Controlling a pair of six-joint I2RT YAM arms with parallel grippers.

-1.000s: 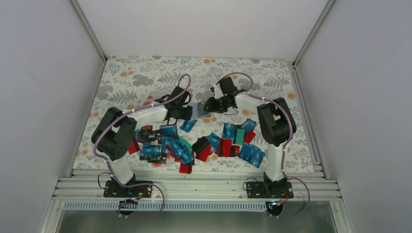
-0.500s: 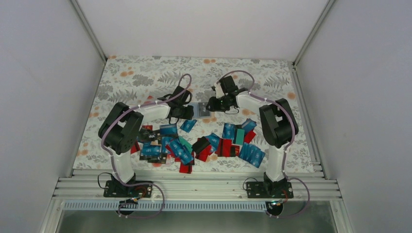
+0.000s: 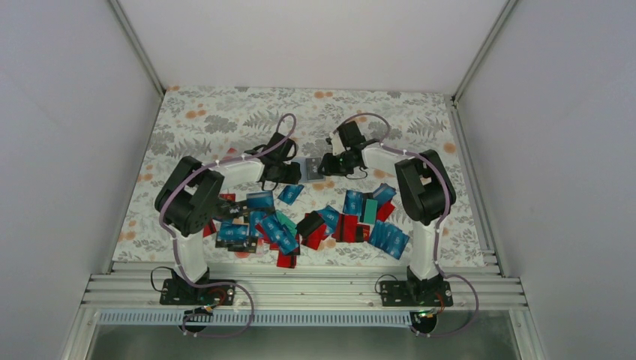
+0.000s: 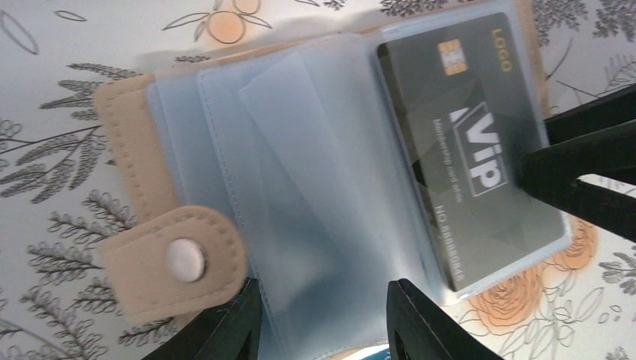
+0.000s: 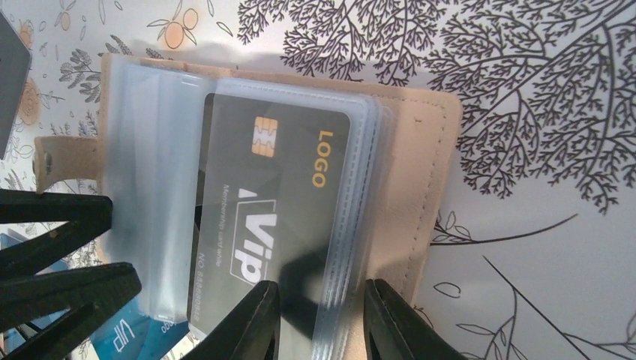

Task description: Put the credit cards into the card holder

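Top external: I see the card holder lying open on the table between both arms, a black card seated in its clear sleeve, left gripper and right gripper each with jaws apart over opposite edges, loose credit cards heaped nearer the bases.

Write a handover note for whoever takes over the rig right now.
Left gripper: open, fingertips astride the holder's clear sleeves.
Right gripper: open, fingertips at the black card's sleeve, from the opposite side.
Holder lies open on the cloth between the two grippers.
Done: one black card sits in a sleeve.
Left: the loose cards, heaped on the cloth toward the robot. The other sleeves look empty.
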